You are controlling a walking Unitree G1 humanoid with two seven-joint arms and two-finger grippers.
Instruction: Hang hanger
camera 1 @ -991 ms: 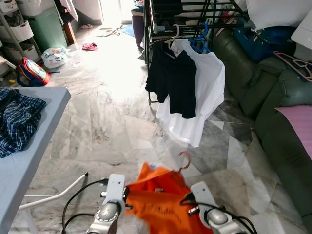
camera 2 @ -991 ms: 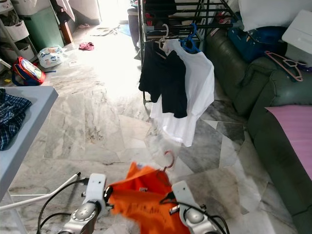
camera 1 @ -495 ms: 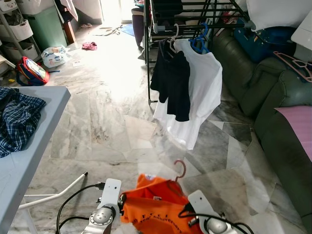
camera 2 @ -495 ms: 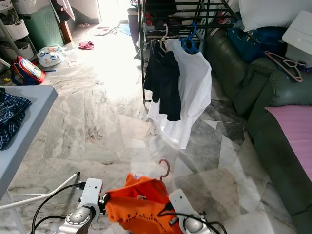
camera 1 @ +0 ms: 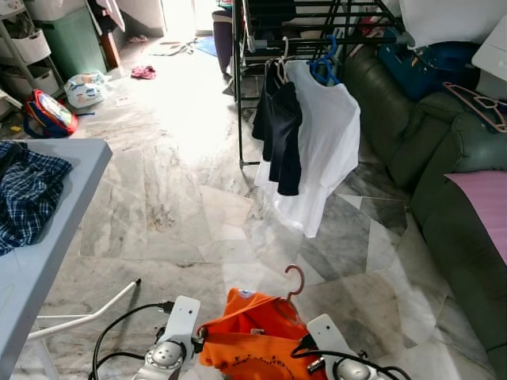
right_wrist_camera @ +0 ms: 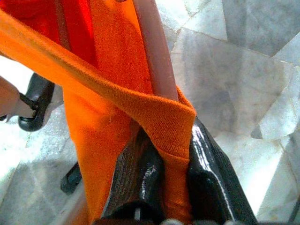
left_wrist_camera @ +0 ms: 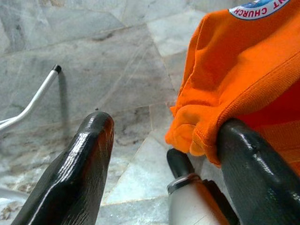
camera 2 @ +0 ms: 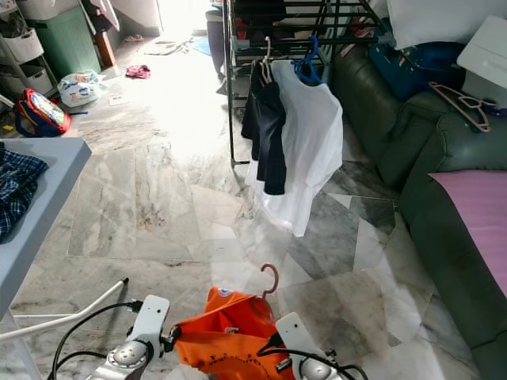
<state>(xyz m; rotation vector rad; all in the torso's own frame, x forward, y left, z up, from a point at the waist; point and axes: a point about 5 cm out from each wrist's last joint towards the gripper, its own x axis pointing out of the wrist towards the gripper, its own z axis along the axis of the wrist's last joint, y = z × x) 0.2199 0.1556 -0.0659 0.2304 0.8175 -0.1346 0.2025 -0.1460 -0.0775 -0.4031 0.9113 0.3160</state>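
Marble floor tiles [camera 1: 158,198] in grey and white stretch from the robot toward a bright doorway. Low in the head views, an orange T-shirt [camera 1: 257,336] on a pink hanger [camera 1: 295,279] hangs between the two arms, the hook sticking up above the collar. The right gripper [right_wrist_camera: 171,173] has its black fingers pressed together on a fold of the orange cloth, the hanger's pink bar running just beside that fold. The left gripper [left_wrist_camera: 164,159] holds its fingers [left_wrist_camera: 79,164] apart, and a bunched edge of the shirt rests against the inner side of one of them. Well ahead stands a black drying rack [camera 1: 301,28] with a black shirt [camera 1: 279,131] and a white T-shirt [camera 1: 321,146] hanging from it. A dark green sofa [camera 1: 444,158] lines the right side; a pale blue table [camera 1: 43,237] carrying a blue plaid shirt [camera 1: 24,194] stands at the left.
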